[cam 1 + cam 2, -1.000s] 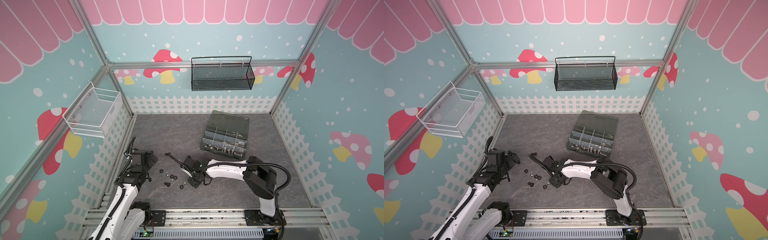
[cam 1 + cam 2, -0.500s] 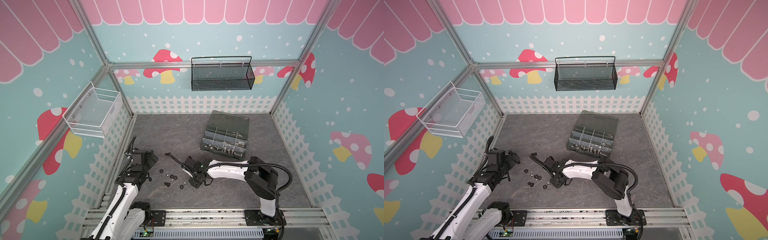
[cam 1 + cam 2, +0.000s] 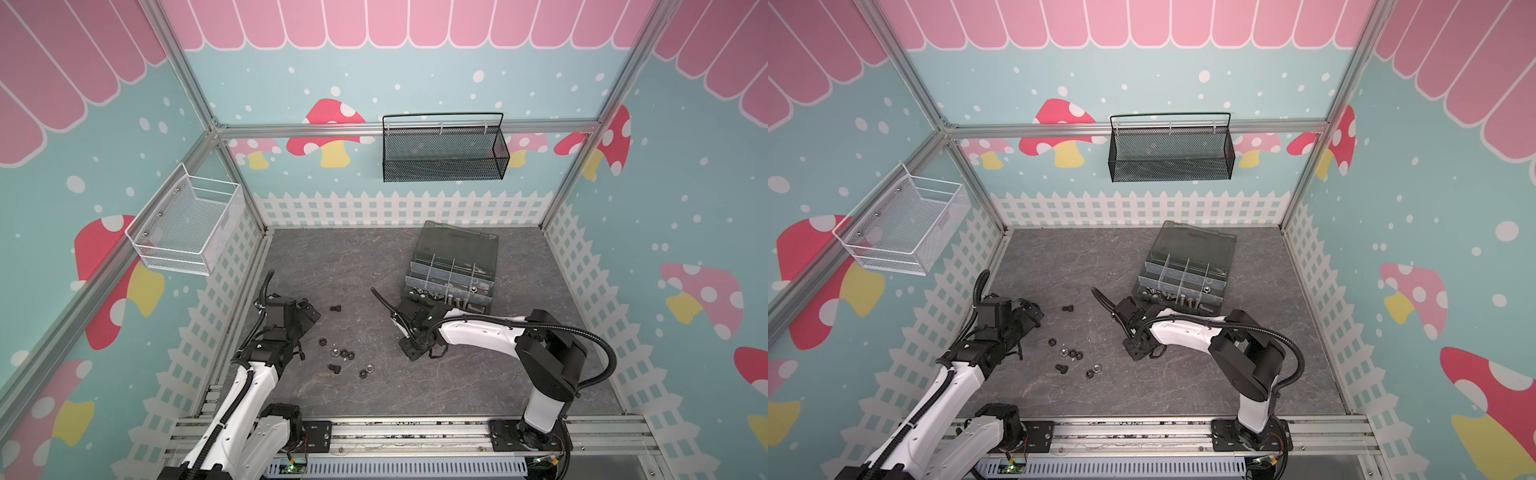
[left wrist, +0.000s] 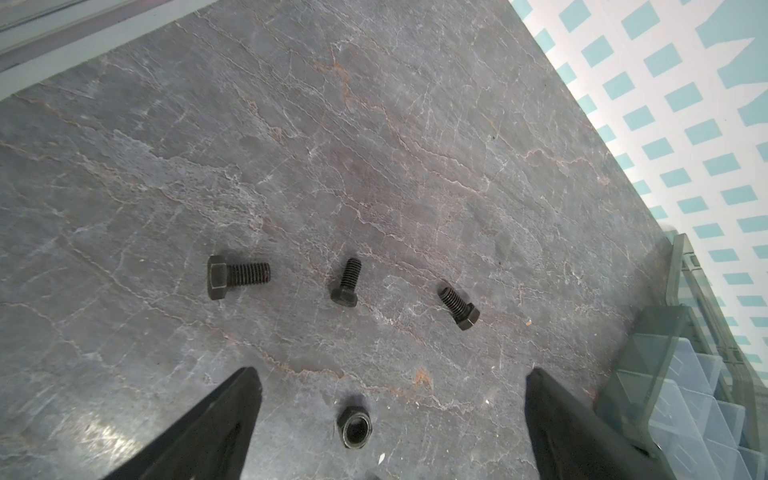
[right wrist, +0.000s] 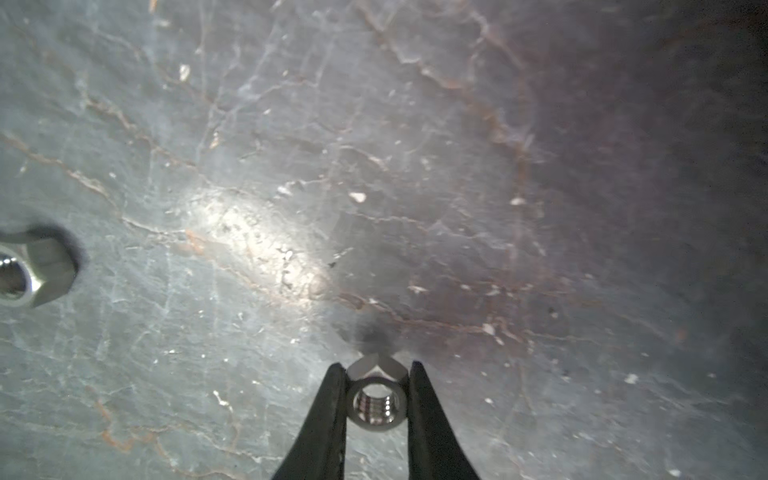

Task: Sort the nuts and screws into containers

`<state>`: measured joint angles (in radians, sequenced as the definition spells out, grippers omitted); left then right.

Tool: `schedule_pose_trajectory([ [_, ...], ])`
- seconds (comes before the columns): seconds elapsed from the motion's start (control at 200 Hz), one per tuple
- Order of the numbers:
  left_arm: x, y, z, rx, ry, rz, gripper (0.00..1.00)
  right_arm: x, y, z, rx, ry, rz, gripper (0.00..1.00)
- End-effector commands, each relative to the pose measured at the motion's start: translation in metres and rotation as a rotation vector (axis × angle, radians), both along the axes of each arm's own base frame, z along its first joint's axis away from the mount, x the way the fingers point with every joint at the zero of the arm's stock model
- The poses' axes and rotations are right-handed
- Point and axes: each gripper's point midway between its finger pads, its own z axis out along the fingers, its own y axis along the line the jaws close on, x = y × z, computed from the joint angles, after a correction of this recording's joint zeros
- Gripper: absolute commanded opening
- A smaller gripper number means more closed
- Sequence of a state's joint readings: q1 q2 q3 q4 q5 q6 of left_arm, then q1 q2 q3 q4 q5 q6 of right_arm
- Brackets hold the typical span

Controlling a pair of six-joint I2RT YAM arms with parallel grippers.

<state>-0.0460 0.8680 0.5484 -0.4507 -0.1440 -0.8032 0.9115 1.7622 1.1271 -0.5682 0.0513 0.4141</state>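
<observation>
Since one second ago, the right gripper (image 5: 377,365) has shifted a short way off the loose nuts (image 3: 344,353) and toward the containers (image 3: 436,274); the left arm shows no clear change. The right gripper's fingers are closed on a silver nut (image 5: 376,401), which sits between the very fingertips with its threaded bore facing the wrist camera. A shadow on the table (image 5: 540,208) just ahead of the fingertips suggests the nut is held slightly above the surface. A second silver nut (image 5: 25,270) lies on the table well off to one side of this gripper. The left gripper (image 4: 392,374) is fully spread and holds nothing. A black nut (image 4: 355,428) lies flat on the table between its fingers, and three black screws (image 4: 347,284) lie in a row ahead of the fingertips, apart from one another. The containers show beside one finger in the left wrist view. Handling: each nut is judged to be light, rigid and smooth-faced, so it will not deform but can pivot or squirt out of a tip grip. Take hold across two opposite flats, not across corners, and seat it deeper between the pads where possible. The screws are likely to roll on their shanks; grip them across the shank close to the head.
</observation>
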Motion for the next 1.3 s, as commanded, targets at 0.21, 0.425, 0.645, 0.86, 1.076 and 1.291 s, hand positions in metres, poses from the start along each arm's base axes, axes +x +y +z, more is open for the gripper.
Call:
schedule_pose_trajectory([
  [0.21,0.006,-0.004,0.003,-0.014,-0.03,-0.027,1.0,0.056,-0.052,0.047,0.06,-0.131,-0.196,0.0],
  [0.425,0.011,-0.009,0.006,-0.02,-0.053,-0.06,1.0,0.102,-0.118,0.072,0.054,-0.232,-0.388,0.0],
  [0.645,0.014,-0.011,0.007,-0.02,-0.061,-0.072,1.0,0.139,-0.186,0.077,0.072,-0.277,-0.554,0.0],
  [0.86,0.016,-0.011,0.005,-0.023,-0.057,-0.075,1.0,0.17,-0.224,0.073,0.1,-0.298,-0.642,0.0],
  [1.076,0.017,-0.012,0.004,-0.026,-0.052,-0.079,1.0,0.19,-0.236,0.054,0.12,-0.267,-0.661,0.0],
  [1.291,0.016,-0.012,0.006,-0.027,-0.057,-0.077,1.0,0.195,-0.24,0.037,0.099,-0.237,-0.66,0.11],
])
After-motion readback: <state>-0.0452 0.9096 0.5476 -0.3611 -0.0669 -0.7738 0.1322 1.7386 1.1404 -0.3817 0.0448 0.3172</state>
